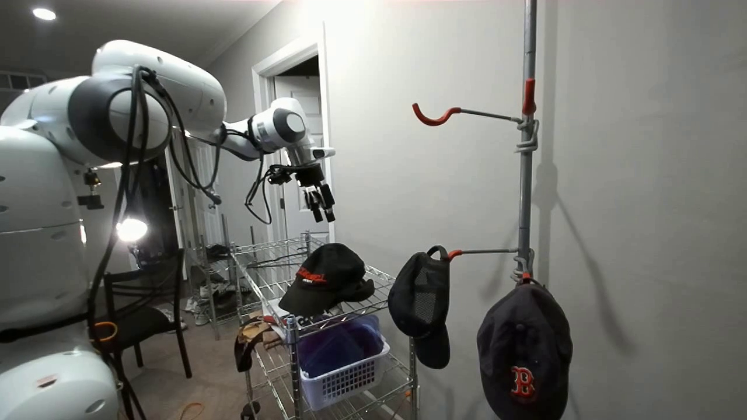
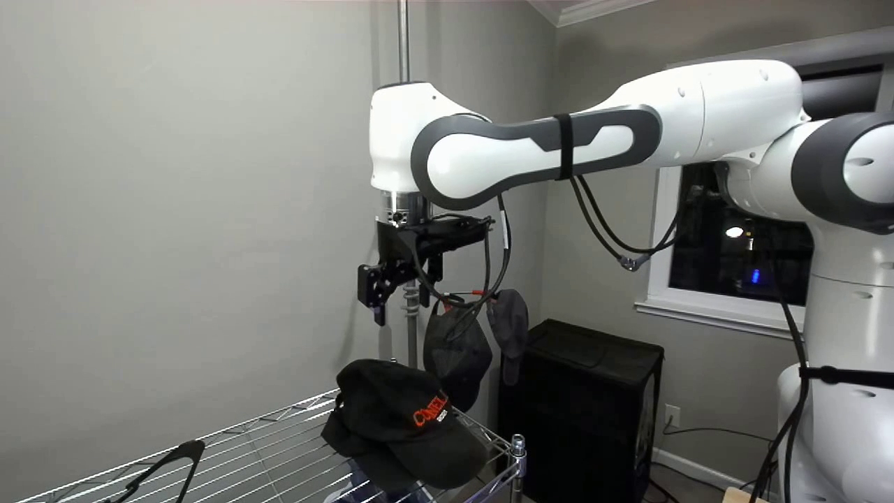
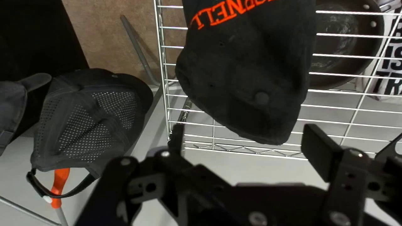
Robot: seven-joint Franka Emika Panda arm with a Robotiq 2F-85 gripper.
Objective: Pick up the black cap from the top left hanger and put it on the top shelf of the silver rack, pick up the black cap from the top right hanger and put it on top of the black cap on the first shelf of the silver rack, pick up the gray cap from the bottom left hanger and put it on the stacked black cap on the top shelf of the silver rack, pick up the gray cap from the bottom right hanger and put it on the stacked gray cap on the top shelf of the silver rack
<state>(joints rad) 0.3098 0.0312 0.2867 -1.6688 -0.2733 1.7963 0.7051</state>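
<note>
A black cap with orange lettering [image 1: 335, 265] [image 2: 391, 398] [image 3: 248, 62] lies on the top shelf of the silver rack [image 1: 376, 279] [image 2: 279, 447] [image 3: 345, 110]. A second black brim shows under it, so two black caps appear stacked. A dark mesh-back cap [image 1: 417, 297] [image 2: 454, 346] [image 3: 91, 122] hangs on the bottom left hanger. A dark gray cap with a red B [image 1: 525, 344] [image 2: 508, 325] [image 3: 11, 106] hangs on the bottom right hanger. My gripper [image 1: 324, 217] [image 2: 403, 313] [image 3: 244, 135] is open and empty, above the rack and apart from the caps.
The upper red hooks [image 1: 435, 118] on the pole [image 1: 527, 192] hold nothing. A white basket [image 1: 344, 382] stands on the rack's lower shelf. A pan [image 3: 345, 40] shows below the top shelf wires. A black box [image 2: 587, 391] stands behind the hanging caps. Walls border the rack.
</note>
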